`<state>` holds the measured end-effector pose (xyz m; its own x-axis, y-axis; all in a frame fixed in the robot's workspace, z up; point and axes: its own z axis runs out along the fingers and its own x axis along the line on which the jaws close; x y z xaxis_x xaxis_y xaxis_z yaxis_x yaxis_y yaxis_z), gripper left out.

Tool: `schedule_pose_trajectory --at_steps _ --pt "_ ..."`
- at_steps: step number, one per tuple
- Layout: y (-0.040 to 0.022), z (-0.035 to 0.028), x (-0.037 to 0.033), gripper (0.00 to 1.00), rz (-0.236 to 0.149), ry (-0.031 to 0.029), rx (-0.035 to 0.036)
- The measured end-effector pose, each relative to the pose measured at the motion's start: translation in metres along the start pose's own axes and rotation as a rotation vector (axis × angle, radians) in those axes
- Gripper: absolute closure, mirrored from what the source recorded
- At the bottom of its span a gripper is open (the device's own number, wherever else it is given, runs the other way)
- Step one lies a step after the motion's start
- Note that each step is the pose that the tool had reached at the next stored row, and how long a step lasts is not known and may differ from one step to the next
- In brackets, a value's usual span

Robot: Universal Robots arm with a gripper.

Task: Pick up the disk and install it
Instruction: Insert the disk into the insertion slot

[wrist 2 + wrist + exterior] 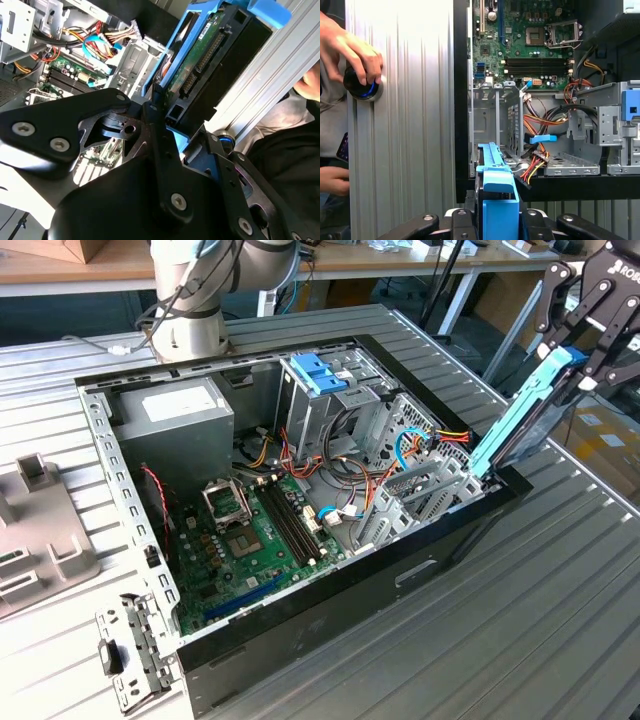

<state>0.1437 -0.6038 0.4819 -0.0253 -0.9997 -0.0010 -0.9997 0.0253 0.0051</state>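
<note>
The flat grey-metal disk with light-blue plastic side rails [520, 415] is held clamped in the black gripper [580, 340], tilted above the open black computer case's edge [440, 540], where a rail could be caught.

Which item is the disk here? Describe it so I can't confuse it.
Find the open computer case on the ribbed table; at its corner on the exterior view's right, the gripper holds the disk tilted. It is a thin slab with light-blue rails, unlike the bright-blue bracket inside.
</note>
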Motion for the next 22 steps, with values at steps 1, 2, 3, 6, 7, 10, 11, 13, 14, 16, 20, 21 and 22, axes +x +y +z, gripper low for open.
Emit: schedule_pose_trajectory --at_steps 1,2,3,6,7,10,11,13,14,16,20,21,22 --pt "0.0014 0.0 0.0 0.63 0.0 0.0 0.0" --pt "0.0031 0.0 0.0001 0.63 0.0 0.0001 0.0" --pt "0.0049 0.0001 0.0001 0.63 0.0 0.0 0.0" --pt "0.009 0.0002 0.0002 0.63 0.0 0.0 0.0" --pt "0.0097 0.0002 0.0003 0.63 0.0 0.0 0.0" --pt "0.012 0.0002 0.0003 0.63 0.0 0.0001 0.0" --pt "0.0129 0.0003 0.0003 0.63 0.0 0.0001 0.0" --pt "0.0139 0.0004 0.0004 0.63 0.0 0.0 0.0" --pt "0.0147 0.0004 0.0004 0.63 0.0 0.0 0.0" --pt "0.0163 0.0005 0.0004 0.63 0.0 0.0 0.0" --pt "0.0181 0.0006 0.0005 0.63 0.0 0.0 0.0" --pt "0.0184 0.0006 0.0005 0.63 0.0 0.0001 0.0" --pt "0.0185 0.0007 0.0005 0.63 0.0 0.0001 0.0"
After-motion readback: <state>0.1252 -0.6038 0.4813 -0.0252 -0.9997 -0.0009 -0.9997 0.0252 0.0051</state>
